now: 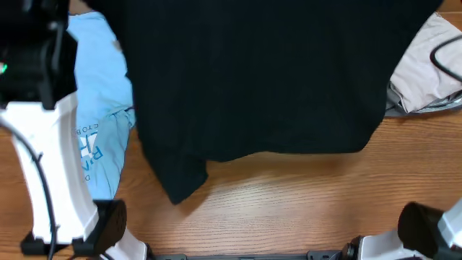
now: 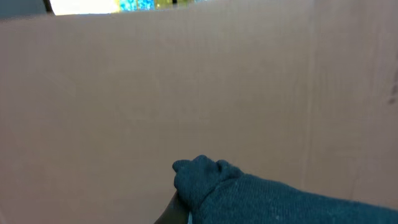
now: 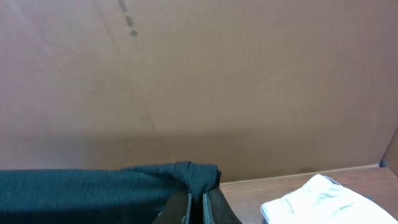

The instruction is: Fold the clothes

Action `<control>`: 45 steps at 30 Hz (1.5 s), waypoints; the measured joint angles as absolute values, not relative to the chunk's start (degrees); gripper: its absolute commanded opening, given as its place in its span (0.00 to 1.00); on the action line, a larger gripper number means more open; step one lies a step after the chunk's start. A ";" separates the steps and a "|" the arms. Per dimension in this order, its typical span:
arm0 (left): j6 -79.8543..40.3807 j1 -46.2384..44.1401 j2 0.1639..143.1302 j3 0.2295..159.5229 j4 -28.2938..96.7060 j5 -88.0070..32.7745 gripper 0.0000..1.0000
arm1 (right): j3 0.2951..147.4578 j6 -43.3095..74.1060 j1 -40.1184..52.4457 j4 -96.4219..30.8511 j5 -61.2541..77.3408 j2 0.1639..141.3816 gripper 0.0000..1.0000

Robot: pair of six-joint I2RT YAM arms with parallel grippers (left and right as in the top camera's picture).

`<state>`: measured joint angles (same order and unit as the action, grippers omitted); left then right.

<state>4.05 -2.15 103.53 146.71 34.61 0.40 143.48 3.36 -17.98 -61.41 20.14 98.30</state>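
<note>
The black T-shirt [image 1: 253,79] hangs stretched across the overhead view, lifted off the wooden table [image 1: 289,202], with its lower edge and one sleeve drooping at the lower left. My left gripper [image 2: 186,208] is shut on a bunched corner of the black shirt [image 2: 249,193]. My right gripper [image 3: 198,208] is shut on the other corner of the shirt [image 3: 124,186]. Both grippers are beyond the top edge of the overhead view. The light blue printed tee [image 1: 101,108] lies on the table at the left.
A white garment [image 1: 429,65] with a black cable over it lies at the right; it also shows in the right wrist view [image 3: 323,199]. A cardboard wall [image 3: 199,81] stands behind the table. The left arm's white link [image 1: 50,173] rises at the left.
</note>
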 measured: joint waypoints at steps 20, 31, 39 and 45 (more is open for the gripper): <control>4.62 -2.26 113.10 146.58 21.78 0.56 0.04 | 143.68 5.28 -17.06 -48.07 21.43 107.04 0.04; 4.12 -2.22 123.74 146.61 44.07 2.83 0.04 | 143.63 2.11 -13.45 -58.37 20.78 122.69 0.04; 3.31 -2.13 124.05 145.93 49.65 -1.98 0.04 | 143.02 1.48 -14.33 -66.08 20.32 121.32 0.04; 3.11 -2.09 116.97 145.93 59.70 -6.85 0.04 | 143.04 1.41 -15.53 -76.90 19.31 112.03 0.04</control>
